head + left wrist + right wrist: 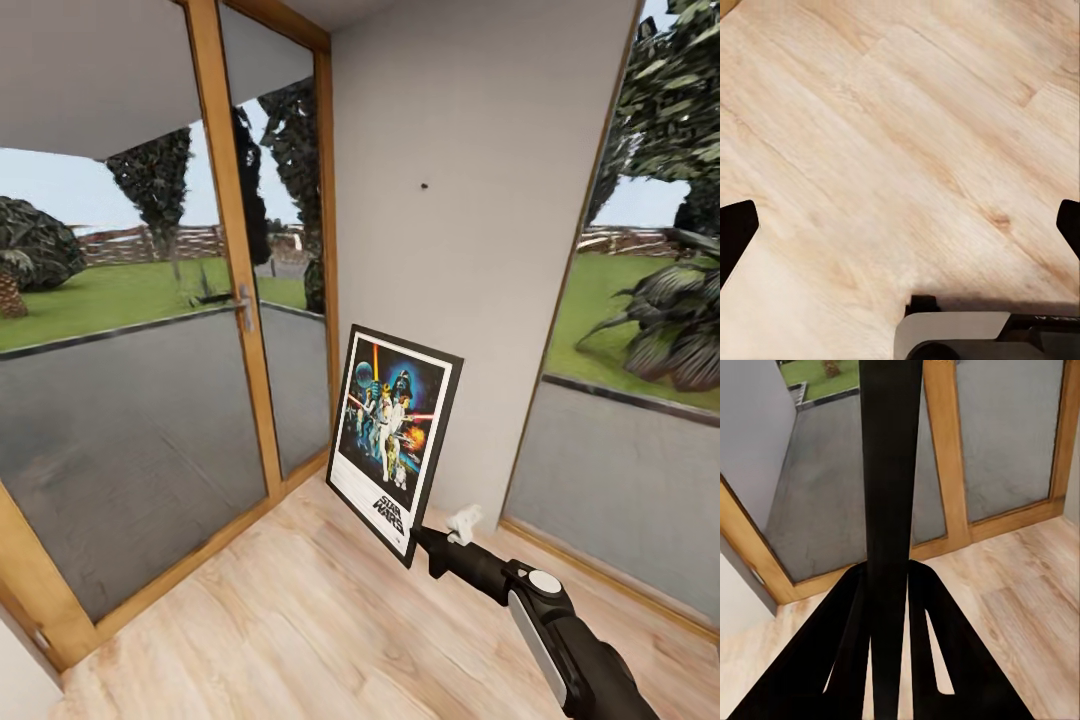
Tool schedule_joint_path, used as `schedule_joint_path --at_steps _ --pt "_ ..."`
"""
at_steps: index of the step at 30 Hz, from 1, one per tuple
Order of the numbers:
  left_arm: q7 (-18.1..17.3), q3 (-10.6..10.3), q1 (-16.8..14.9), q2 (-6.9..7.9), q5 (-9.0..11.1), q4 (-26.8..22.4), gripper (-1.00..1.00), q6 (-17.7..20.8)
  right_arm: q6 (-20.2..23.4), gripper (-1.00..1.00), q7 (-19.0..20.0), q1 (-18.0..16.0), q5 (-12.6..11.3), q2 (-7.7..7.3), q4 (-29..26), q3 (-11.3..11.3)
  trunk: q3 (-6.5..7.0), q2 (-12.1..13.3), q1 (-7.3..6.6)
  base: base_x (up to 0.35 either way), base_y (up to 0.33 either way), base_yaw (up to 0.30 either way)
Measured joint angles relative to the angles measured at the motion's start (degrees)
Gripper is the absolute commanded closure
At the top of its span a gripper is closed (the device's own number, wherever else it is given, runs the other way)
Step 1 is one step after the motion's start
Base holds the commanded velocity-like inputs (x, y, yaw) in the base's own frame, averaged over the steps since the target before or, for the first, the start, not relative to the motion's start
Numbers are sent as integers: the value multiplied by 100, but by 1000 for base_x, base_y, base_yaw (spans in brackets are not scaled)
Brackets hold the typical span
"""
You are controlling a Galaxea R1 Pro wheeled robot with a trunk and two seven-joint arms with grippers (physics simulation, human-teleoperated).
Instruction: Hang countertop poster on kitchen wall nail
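Note:
The poster (393, 437) hangs in the air, slightly tilted, in front of the light grey wall (470, 250). My right gripper (418, 542) is shut on its lower right corner. A wall nail (424, 186) shows as a dark dot high on that wall, well above the poster. In the right wrist view the poster's dark edge (891, 510) runs straight between the two black fingers (832, 652), which clamp it. My left gripper (900, 225) is open over bare wood floor, its black fingertips (735, 232) far apart. The kitchen countertop is out of view.
A glass door with a wooden frame (235, 250) and a metal handle (244, 307) stands left of the wall. A big window (640, 330) is to the wall's right. Light wood floor (300, 630) spreads below, and a garden lies outside.

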Motion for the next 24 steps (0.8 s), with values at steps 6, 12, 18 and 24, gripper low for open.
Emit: schedule_joint_path --at_steps 6,12,18,24 --pt "0 0 0 0 1 3 -100 0 0 100 0 0 3 0 29 -1 0 0 0 295 217 0" --pt "0 0 0 0 0 4 -100 0 0 100 0 0 0 0 94 -3 0 0 0 283 236 0" --pt "0 0 0 0 1 4 -100 0 0 100 0 0 -1 0 105 -3 0 0 0 271 249 -49" --pt "0 0 0 0 1 4 -100 0 -1 100 0 1 -1 -1 105 -3 0 0 0 254 265 -243"
